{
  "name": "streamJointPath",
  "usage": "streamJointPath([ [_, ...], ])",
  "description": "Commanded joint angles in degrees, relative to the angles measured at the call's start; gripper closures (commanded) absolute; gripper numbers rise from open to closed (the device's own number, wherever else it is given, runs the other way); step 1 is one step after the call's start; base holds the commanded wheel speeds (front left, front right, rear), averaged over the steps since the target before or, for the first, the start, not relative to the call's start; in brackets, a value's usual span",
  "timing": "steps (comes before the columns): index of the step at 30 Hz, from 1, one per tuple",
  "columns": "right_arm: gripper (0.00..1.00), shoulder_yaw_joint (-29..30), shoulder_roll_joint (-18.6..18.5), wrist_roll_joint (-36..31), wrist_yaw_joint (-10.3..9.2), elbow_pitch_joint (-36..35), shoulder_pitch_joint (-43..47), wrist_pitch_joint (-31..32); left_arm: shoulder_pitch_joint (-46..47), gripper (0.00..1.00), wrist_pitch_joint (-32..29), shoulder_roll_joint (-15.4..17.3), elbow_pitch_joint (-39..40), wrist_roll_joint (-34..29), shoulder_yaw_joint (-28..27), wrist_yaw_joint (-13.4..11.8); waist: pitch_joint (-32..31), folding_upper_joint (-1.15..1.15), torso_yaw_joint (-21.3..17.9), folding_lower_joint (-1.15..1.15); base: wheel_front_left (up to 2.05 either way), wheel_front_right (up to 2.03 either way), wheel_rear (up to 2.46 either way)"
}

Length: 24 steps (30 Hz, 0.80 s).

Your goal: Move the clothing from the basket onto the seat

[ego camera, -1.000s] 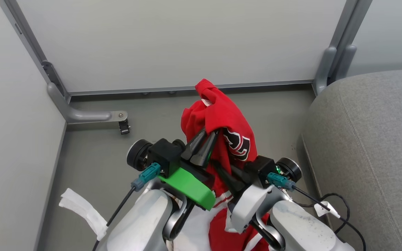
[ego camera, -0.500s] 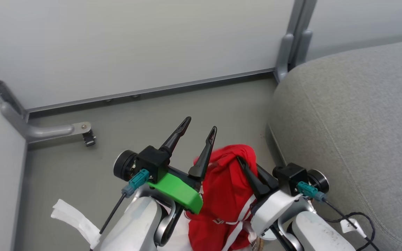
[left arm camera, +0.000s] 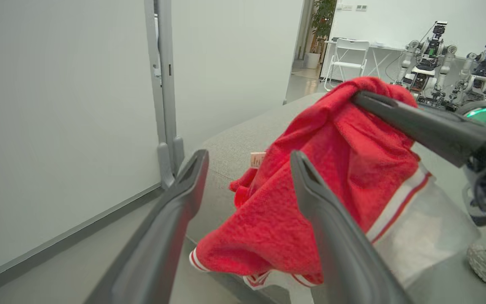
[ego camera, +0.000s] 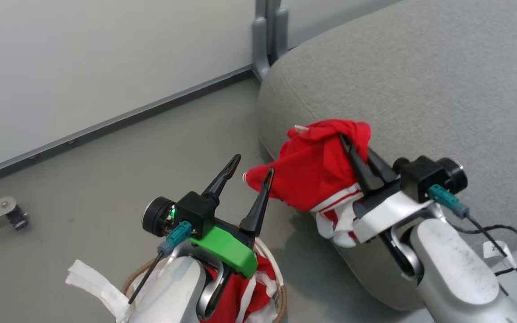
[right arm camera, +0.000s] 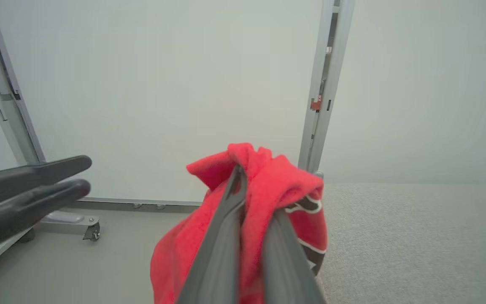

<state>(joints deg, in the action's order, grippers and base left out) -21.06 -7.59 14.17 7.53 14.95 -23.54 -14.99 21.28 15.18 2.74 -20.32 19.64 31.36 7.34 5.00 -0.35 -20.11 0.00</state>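
Right claw [ego camera: 353,143]: clamped on red garment [ego camera: 317,172], held at seat [ego camera: 420,89] edge, not yet laid down.
Left claw [ego camera: 255,163]: spread wide, empty.
Basket [ego camera: 282,289]: more red clothing [ego camera: 236,298] inside, yet to move.

L hand [ego camera: 254,163] splayed wide; R hand [ego camera: 353,144] clamped tight.

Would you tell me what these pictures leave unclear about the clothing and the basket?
- Head view: the basket is cut off by the bottom edge and covered by the left forearm, so how much clothing it holds is unclear.
- Right wrist view: the number on the held garment is folded and partly behind the right tool.
- Head view: whether that garment touches the seat cannot be told.
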Motion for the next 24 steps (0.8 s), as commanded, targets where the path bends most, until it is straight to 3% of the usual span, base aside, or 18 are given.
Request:
streamJointPath([
  [1,1.00,0.5,-0.9,-0.5,-0.08,-0.5,-2.0,-0.3,0.4,0.00,0.0,0.3,-0.3,-0.6,0.1,0.2,4.7,0.35,-5.6,0.00,0.00,0.00,0.00],
  [11,1.00,1.6,-11.5,-3.6,-0.08,2.7,-17.9,-0.3,3.2,0.00,0.0,1.8,-2.1,-0.3,2.3,0.2,11.1,0.35,-2.1,0.00,0.00,0.00,0.00],
  [16,1.00,0.4,-19.7,-7.1,-0.09,6.9,-26.4,-0.3,4.9,0.00,0.0,3.0,-2.5,0.3,3.1,0.2,14.5,0.35,1.2,0.00,0.00,0.00,0.00],
  [24,1.00,3.0,-25.9,-7.8,-0.09,15.1,-32.6,-0.3,6.9,0.00,0.0,4.3,-2.3,0.7,2.7,0.2,19.3,0.35,5.3,0.00,0.00,0.00,0.00],
])
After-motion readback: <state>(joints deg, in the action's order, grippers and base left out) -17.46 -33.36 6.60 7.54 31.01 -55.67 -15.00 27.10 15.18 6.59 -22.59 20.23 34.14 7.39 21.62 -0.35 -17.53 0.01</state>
